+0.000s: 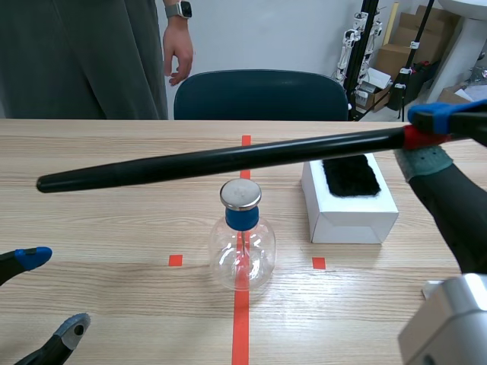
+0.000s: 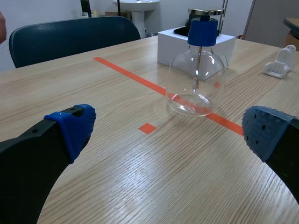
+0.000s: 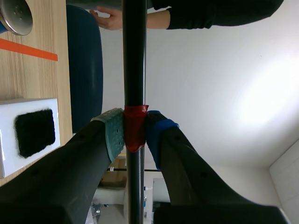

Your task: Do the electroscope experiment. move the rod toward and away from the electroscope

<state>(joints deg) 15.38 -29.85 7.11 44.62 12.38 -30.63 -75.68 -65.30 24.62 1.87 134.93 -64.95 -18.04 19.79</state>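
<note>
I'm clamping the rod [image 1: 221,161] near its end in my right gripper [image 3: 135,131]; it's lying crosswise, passing over the metal cap [image 1: 240,194] of the jar [image 1: 242,257] without touching. My left gripper [image 1: 55,293] is sitting open, low, beside the jar.

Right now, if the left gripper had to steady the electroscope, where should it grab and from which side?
Take the blue collar under the metal cap, coming in level from the side of the left gripper. It is narrow and straight-sided; the glass bulb below is wide, round and likely slippery. The rod passes close over the cap, so top-down seems risky.
</note>
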